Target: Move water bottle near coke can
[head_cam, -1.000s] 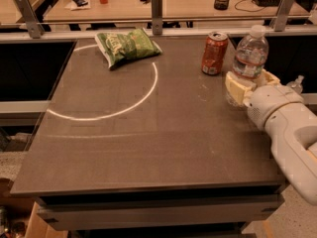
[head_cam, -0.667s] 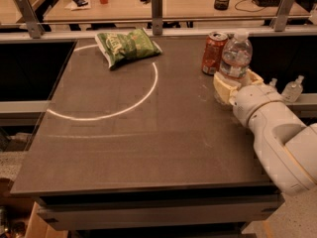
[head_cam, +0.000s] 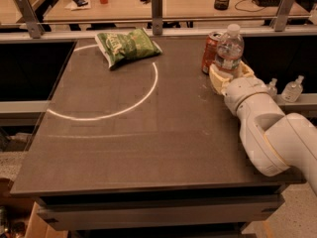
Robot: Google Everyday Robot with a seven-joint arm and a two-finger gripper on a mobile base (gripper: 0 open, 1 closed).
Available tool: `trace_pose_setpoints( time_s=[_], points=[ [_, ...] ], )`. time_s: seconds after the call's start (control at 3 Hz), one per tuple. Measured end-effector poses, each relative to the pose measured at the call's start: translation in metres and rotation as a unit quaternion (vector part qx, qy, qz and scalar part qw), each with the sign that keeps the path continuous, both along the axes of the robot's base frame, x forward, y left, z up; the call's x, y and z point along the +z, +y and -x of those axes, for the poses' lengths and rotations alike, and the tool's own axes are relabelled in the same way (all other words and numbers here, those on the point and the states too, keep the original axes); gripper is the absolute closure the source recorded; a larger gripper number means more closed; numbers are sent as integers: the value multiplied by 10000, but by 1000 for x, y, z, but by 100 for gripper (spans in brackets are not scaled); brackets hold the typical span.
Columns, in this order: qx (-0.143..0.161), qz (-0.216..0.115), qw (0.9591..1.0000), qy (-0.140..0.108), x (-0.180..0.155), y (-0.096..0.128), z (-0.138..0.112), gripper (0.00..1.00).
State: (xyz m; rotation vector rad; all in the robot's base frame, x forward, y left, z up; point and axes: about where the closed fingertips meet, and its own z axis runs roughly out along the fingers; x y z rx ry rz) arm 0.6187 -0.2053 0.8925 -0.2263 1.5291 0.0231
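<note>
The water bottle (head_cam: 230,50) is clear with a white cap and a red-and-white label band. It stands upright at the table's right side, right beside the coke can (head_cam: 210,52), a red can with a silver top, partly hidden behind the bottle. My gripper (head_cam: 230,77) is shut on the water bottle's lower part, its cream fingers on either side of it. The white arm reaches in from the lower right.
A green chip bag (head_cam: 127,46) lies at the back of the dark table (head_cam: 124,133), by a white painted circle. Two small clear pump bottles (head_cam: 292,89) stand past the right edge. A metal rail and a wooden desk with clutter lie behind.
My gripper has carried the water bottle leftward and slightly back, from apart on the right to right beside the coke can.
</note>
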Motion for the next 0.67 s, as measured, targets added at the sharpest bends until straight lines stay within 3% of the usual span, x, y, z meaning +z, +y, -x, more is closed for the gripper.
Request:
trace_pose_setpoints(
  time_s=[0.33, 0.67],
  points=[
    [-88, 98, 9999, -77, 1, -5, -19, 100],
    [-80, 94, 9999, -82, 2, -4, -20, 82]
  ],
)
